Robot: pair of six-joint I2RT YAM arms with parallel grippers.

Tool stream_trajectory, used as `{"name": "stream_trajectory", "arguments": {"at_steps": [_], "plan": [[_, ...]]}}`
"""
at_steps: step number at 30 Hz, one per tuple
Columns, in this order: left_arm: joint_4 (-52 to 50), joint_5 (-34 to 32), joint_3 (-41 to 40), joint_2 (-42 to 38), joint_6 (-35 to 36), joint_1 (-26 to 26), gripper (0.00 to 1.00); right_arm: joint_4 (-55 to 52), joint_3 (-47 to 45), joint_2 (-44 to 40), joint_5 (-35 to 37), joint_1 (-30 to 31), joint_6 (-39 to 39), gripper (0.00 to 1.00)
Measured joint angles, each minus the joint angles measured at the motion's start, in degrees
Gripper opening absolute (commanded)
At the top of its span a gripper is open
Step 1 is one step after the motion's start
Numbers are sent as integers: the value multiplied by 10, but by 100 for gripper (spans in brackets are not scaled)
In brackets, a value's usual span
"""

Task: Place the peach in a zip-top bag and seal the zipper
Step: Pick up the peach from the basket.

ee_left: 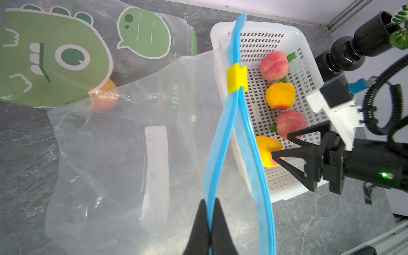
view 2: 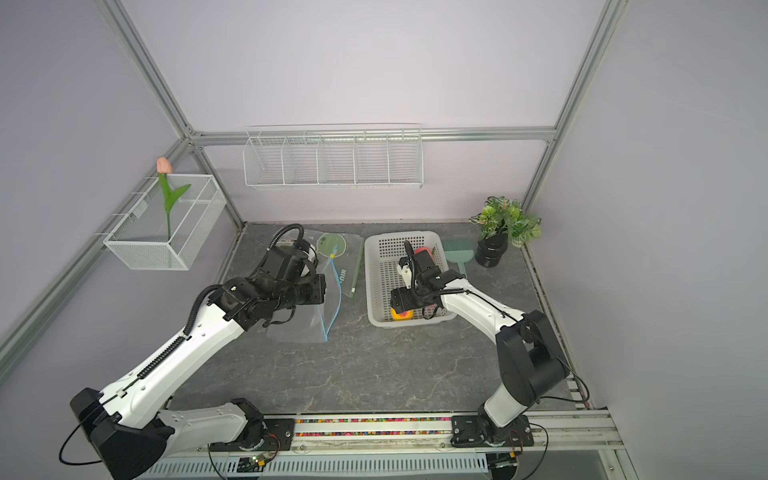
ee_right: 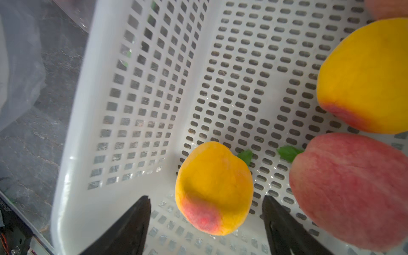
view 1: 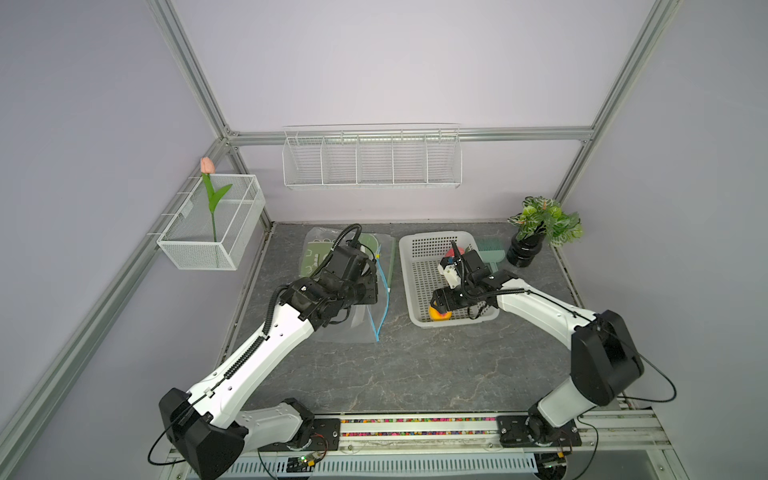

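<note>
A clear zip-top bag (ee_left: 123, 154) lies on the grey table with its blue zipper (ee_left: 220, 136) apart below a yellow slider (ee_left: 237, 77). My left gripper (ee_left: 210, 199) is shut on one blue zipper strip and holds the mouth up. Several peaches lie in the white perforated basket (view 1: 409, 249). My right gripper (ee_right: 205, 198) is open low inside the basket, one finger on each side of a yellow peach (ee_right: 214, 187) with a red blush, not touching it. Both top views show this peach (view 1: 439, 316) at the basket's near end, partly under the gripper.
Two pink peaches (ee_left: 273, 66) (ee_left: 291, 123) and another yellow one (ee_left: 280, 96) share the basket. A green dinosaur-print bag (ee_left: 44, 55) lies behind the clear one. A green brush (view 1: 492, 249) and a potted plant (view 1: 540, 224) stand right of the basket.
</note>
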Motion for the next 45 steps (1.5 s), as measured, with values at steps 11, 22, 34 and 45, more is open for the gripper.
{"name": "stream_trajectory", "arguments": {"at_steps": [11, 22, 34, 45], "plan": [[2, 0, 0, 0, 0, 0, 0, -23, 45, 62, 12, 2, -5, 83], [2, 0, 0, 4, 0, 0, 0, -68, 78, 108, 45, 17, -13, 79], [2, 0, 0, 4, 0, 0, 0, -56, 74, 89, 37, 18, 2, 65], [14, 3, -2, 21, -22, 0, 0, 70, 24, -64, -1, 18, 50, 62]]}}
